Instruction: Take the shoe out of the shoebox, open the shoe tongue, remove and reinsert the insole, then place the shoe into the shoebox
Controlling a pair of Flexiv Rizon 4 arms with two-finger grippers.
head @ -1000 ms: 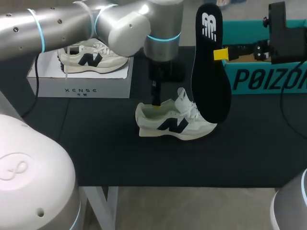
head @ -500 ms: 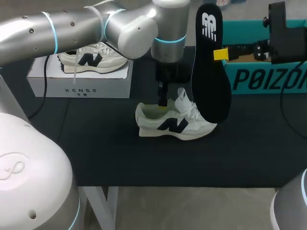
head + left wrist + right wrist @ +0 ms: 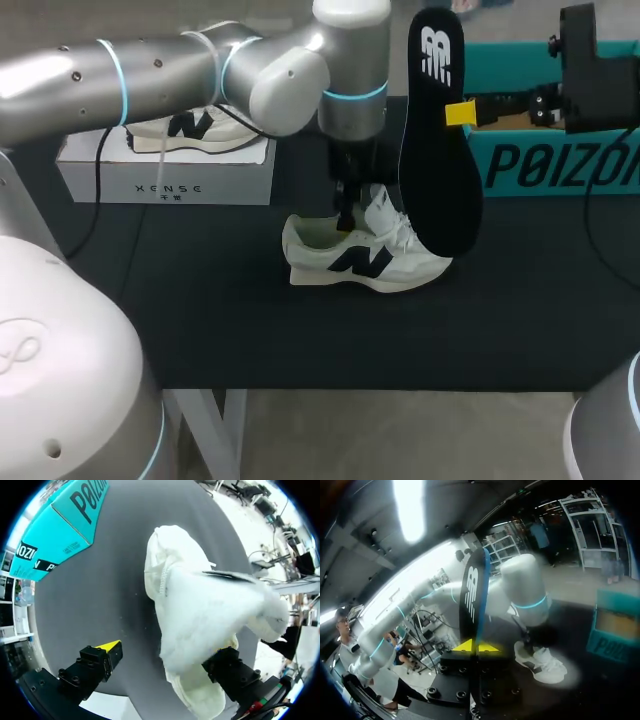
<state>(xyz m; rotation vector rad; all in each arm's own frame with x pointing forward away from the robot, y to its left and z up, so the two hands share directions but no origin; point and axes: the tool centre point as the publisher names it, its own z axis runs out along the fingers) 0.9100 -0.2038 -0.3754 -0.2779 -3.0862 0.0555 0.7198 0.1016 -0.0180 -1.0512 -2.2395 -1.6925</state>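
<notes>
A white shoe with a dark logo lies on the black table, toe to the right. My left gripper hangs over its collar, open. In the left wrist view the shoe fills the space ahead of the left gripper. One yellow fingertip stands clear beside the shoe and the other finger is in its opening, by the tongue. My right gripper is shut on a black insole, held upright above the toe. The right wrist view shows the insole edge-on between my right gripper's tips.
A teal shoebox stands at the back right behind the insole. At the back left a white box carries a second white shoe. My left arm spans the table's back half.
My left gripper has slid right along the shoe's opening, from the heel toward the tongue. The right arm and the insole have not moved.
</notes>
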